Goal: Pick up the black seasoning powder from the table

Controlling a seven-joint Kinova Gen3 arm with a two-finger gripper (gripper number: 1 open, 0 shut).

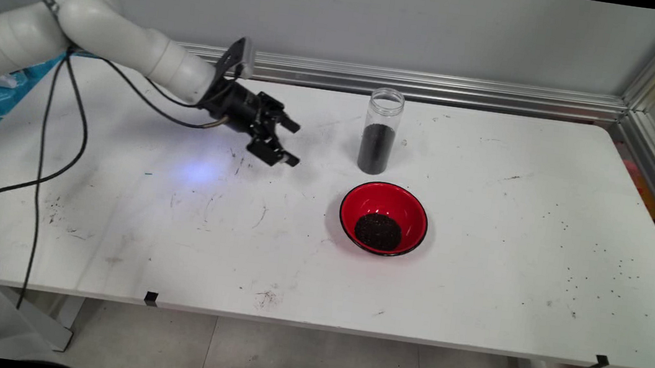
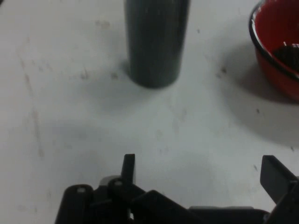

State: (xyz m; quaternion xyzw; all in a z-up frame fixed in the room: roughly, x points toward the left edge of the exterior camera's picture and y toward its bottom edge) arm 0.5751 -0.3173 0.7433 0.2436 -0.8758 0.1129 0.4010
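Observation:
My black gripper [image 1: 294, 142] hovers low over the white table [image 1: 478, 277], left of a clear glass jar [image 1: 380, 131], and it points toward the jar. It is open, with nothing between its fingers. The jar stands upright, lidless, and its lower half is filled with dark grains. In the hand view the jar's dark lower part [image 2: 155, 44] stands straight ahead, some way beyond the gripper [image 2: 202, 169]. A red bowl [image 1: 384, 218] with a black rim holds a small heap of the same dark grains, in front of the jar; its edge [image 2: 275, 51] shows at the hand view's upper right.
Dark grains lie scattered over the table's right part [image 1: 591, 273]. An aluminium rail [image 1: 439, 87] runs along the back edge and down the right side. Black cables [image 1: 47, 174] hang from the arm over the left of the table.

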